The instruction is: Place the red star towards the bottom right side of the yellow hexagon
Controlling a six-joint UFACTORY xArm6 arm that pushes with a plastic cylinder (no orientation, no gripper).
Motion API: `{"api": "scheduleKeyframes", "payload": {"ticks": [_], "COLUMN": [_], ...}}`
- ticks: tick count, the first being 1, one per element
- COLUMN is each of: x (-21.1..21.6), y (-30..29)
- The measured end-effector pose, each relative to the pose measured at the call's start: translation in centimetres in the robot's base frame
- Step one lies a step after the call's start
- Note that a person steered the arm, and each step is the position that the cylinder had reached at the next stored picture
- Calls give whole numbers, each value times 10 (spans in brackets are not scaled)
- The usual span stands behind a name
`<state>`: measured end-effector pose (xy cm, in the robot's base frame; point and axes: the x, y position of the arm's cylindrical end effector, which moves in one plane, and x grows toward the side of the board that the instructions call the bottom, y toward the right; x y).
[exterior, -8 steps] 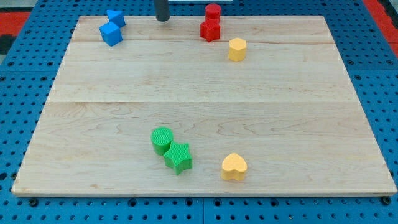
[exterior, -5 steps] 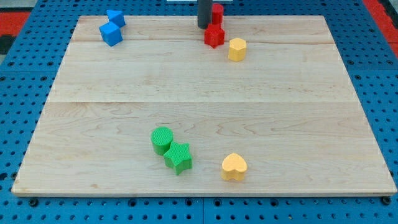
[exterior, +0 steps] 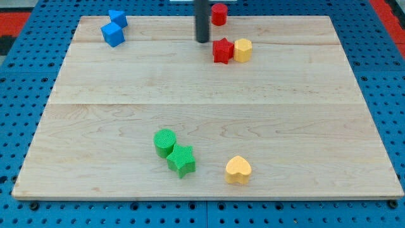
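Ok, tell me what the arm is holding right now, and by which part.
Nothing is held. My tip is a bare rod standing just up-left of the red star, which sits against the yellow hexagon.

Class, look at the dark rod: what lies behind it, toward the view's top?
Behind my tip only bare wooden board shows. The red cylinder stands to the rod's right, uncovered. The strip of board directly behind the rod is covered.

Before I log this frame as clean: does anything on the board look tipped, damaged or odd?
Nothing stands out. Every block sits flat and whole. The red star touches the yellow hexagon on its left side, not its bottom right. My tip is just up-left of the star.
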<state>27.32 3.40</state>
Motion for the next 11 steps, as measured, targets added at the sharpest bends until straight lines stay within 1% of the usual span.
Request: {"api": "scheduleKeyframes", "payload": {"ticks": [1, 2, 3, 4, 5, 6, 7, 8, 9, 10, 11], "x": [51, 103, 123, 103, 79, 61, 51, 45, 45, 63, 104], "y": [43, 56, 106, 104, 21, -14, -81, -135, -164, -145, -109]}}
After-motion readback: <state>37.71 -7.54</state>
